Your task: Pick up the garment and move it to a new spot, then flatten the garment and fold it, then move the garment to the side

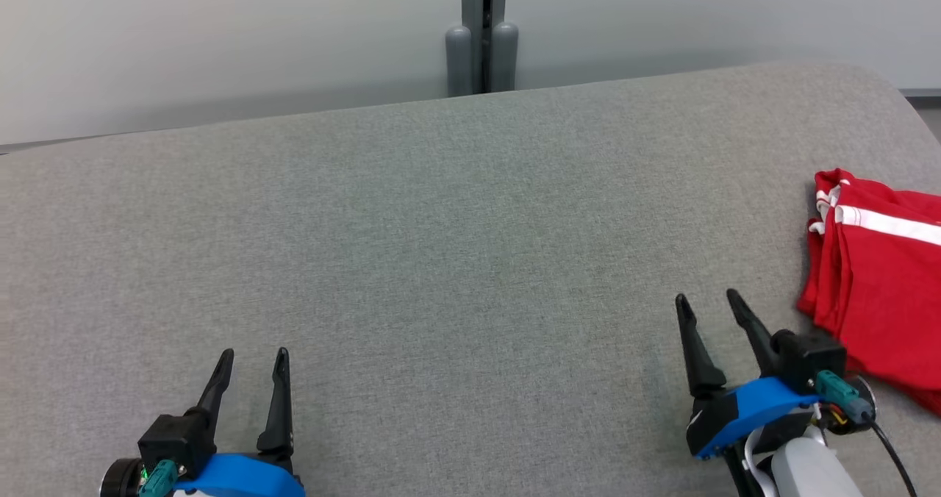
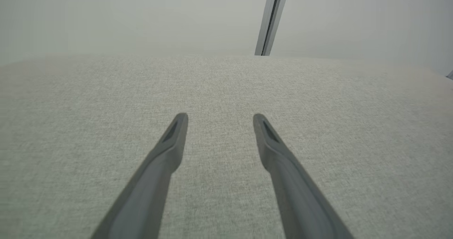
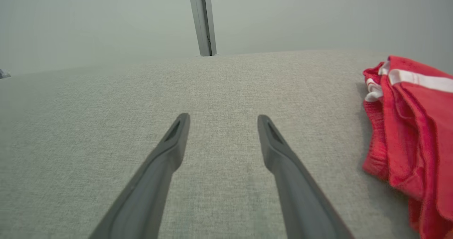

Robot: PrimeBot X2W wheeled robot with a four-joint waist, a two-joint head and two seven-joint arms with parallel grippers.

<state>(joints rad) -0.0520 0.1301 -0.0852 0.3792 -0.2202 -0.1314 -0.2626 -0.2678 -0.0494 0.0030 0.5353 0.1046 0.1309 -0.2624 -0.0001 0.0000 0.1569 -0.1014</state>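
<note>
Right gripper (image 1: 707, 296) beside red garment (image 1: 882, 284)

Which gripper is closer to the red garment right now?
Right. The right gripper, open, sits just left of the red garment without touching it; the left gripper, open, is far off across the grey surface.

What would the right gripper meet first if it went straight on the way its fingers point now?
Probably nothing soon: the right gripper, open, points across the grey fabric surface toward the far wall. The red garment lies off to its right, outside that line. Its height above the surface is unclear.
</note>
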